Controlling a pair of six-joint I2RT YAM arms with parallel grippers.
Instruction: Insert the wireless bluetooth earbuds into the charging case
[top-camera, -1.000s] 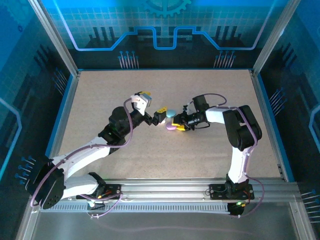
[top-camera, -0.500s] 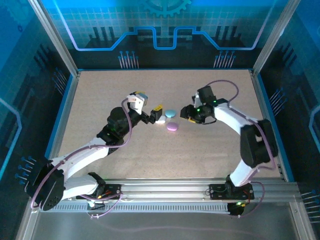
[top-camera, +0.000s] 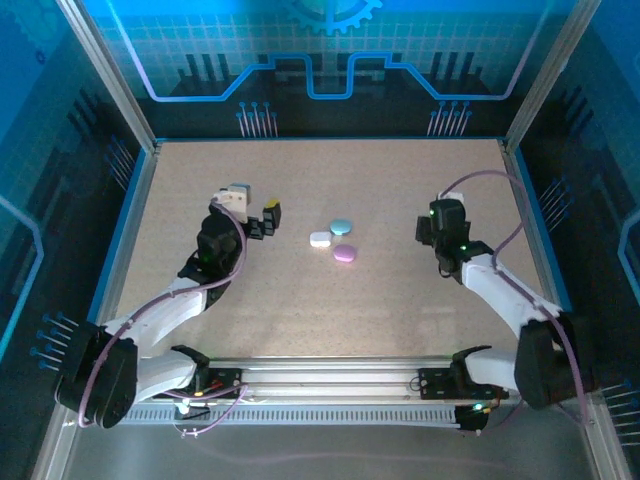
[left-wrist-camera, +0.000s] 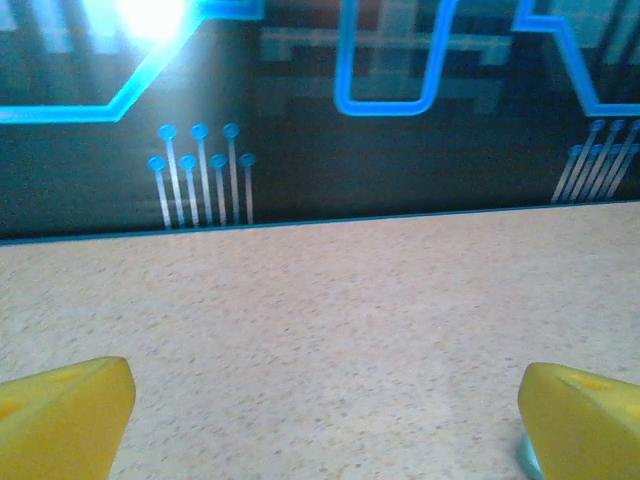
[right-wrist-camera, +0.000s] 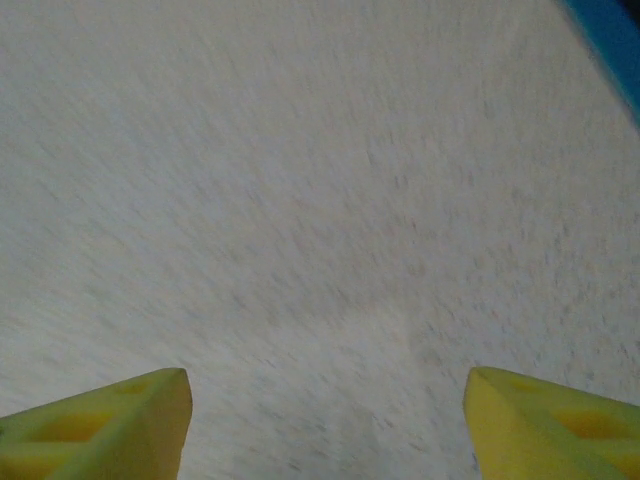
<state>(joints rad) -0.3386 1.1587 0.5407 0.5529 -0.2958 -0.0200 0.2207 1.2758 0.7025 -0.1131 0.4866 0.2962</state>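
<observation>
Three closed pebble-like charging cases lie together at the table's middle: a light blue one, a white one and a purple one. The earbuds are out of view. My left gripper hovers to the left of the cases, well apart from them. It is open, its yellow fingertips wide apart over bare table. My right gripper is off to the right of the cases. It is open too, with nothing but tabletop between its yellow fingertips.
The speckled table is ringed by a blue rim and metal frame posts. The back wall stands beyond the far edge. In the right wrist view the blue rim shows at the upper right.
Both grippers have drawn away from the cases, the left one leftward and the right one rightward. The right gripper's jaws have widened. The purple case now lies free on the table.
</observation>
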